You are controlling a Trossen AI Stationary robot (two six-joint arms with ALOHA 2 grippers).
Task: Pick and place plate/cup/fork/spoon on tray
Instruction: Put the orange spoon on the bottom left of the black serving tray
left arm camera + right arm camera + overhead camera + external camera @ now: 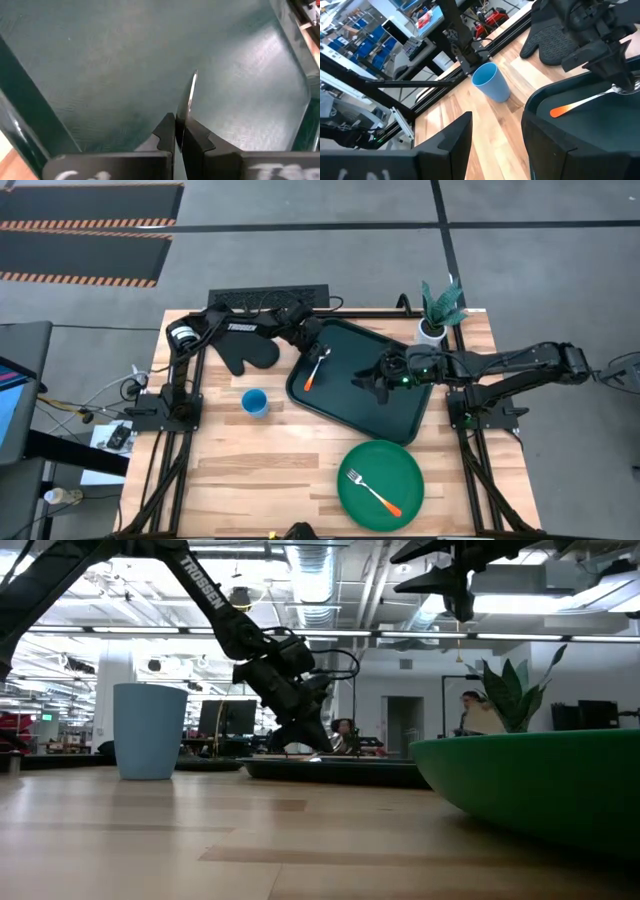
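Observation:
The dark green tray (400,412) lies mid-table. My left gripper (320,348) is low over the tray's far left part, shut on the orange-handled spoon (314,372); this shows in the right wrist view (580,104) too. My right gripper (375,380) hovers open and empty over the tray's middle, its fingers about half apart (495,145). The green plate (400,465) rests on the table near the front edge, with the fork (375,492) lying on it. The blue cup (255,402) stands upright on the table left of the tray. My left gripper pinches the spoon's silver bowl end (190,97) between its two fingers (167,131), with the metal edge-on between them. The fingers slant down from the far left. The orange handle (564,109) points toward the near side, low over the tray floor; whether it touches, I cannot tell.
A black oven mitt (245,352) lies left of the tray at the back. A white pot with a green plant (436,310) stands at the far right corner. Bare wood lies between cup, tray and plate. People show in the room beyond the table.

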